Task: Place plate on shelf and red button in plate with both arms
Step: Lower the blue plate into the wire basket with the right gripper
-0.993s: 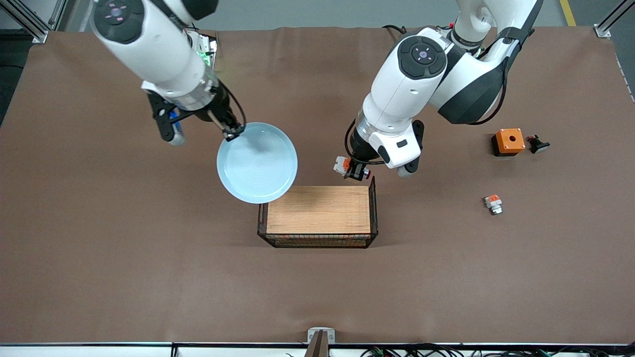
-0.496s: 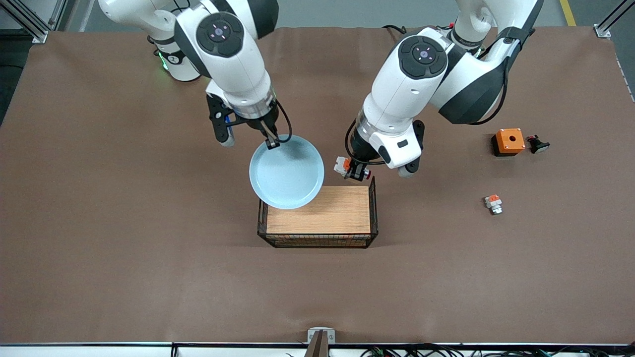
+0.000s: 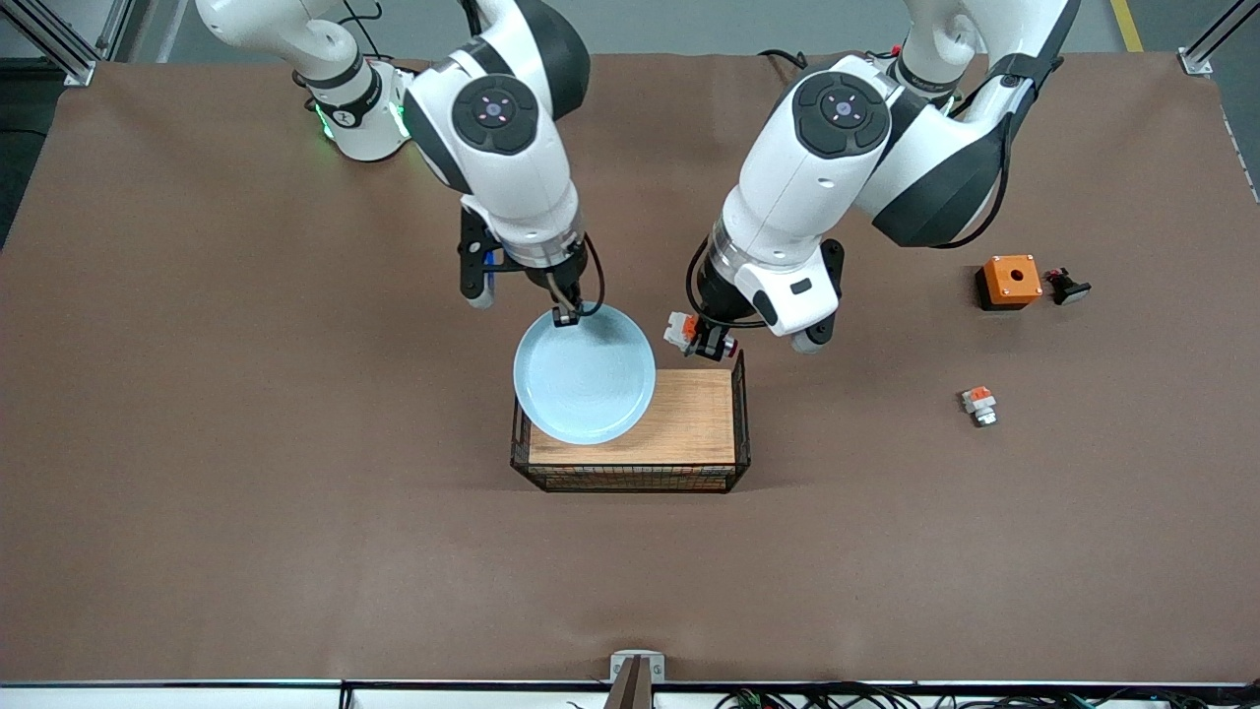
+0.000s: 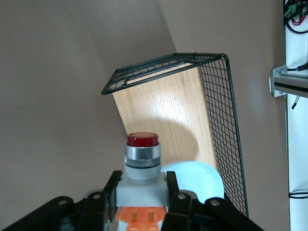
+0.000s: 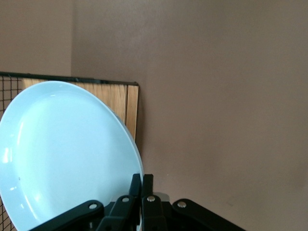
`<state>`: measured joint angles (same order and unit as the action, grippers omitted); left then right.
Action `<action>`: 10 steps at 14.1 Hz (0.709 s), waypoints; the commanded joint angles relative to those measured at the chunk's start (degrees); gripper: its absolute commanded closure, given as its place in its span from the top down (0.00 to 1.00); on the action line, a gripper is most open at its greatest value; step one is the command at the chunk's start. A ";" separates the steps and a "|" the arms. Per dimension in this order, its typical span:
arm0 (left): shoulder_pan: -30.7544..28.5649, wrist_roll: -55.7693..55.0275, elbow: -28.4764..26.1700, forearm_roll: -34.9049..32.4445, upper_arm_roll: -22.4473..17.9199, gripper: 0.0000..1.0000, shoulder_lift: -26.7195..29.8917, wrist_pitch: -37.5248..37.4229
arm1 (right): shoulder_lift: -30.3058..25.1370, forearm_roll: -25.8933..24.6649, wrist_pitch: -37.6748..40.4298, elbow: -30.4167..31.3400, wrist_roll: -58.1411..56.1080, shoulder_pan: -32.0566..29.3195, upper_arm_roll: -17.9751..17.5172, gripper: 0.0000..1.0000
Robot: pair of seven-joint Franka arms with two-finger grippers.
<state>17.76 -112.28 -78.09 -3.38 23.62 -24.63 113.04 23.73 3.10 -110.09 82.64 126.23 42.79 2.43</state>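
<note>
My right gripper (image 3: 565,316) is shut on the rim of the pale blue plate (image 3: 585,374) and holds it over the wire basket (image 3: 740,418), toward the right arm's end of it. In the right wrist view the fingers (image 5: 142,185) pinch the plate's edge (image 5: 62,149). My left gripper (image 3: 705,342) is shut on the red button (image 3: 689,333), a white part with an orange block and a dark red cap, above the basket's edge that lies farthest from the front camera. In the left wrist view the button (image 4: 141,161) sits between the fingers, cap pointing at the basket's wooden floor (image 4: 163,108).
An orange square box with a hole (image 3: 1009,281) and a small black part (image 3: 1066,286) lie toward the left arm's end of the table. A similar white-and-orange part with a silvery tip (image 3: 979,405) lies nearer the front camera than the box.
The right arm has swung toward the basket and carried the plate from beside it to over it. The left arm with the button has barely moved.
</note>
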 commanded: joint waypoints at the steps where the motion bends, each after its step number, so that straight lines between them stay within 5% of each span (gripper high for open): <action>1: 0.35 -1.19 1.45 -1.45 -0.16 0.31 -0.60 -0.10 | 6.66 -2.39 0.84 -8.53 5.16 2.20 0.82 0.00; 10: 0.26 -1.19 1.45 -1.45 -0.07 0.31 -0.60 -0.10 | 12.65 -5.74 -0.21 -12.33 8.77 3.79 0.91 0.00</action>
<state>17.72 -112.28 -78.05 -3.38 23.57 -24.63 113.04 35.58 -1.23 -110.73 72.51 133.42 45.91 2.76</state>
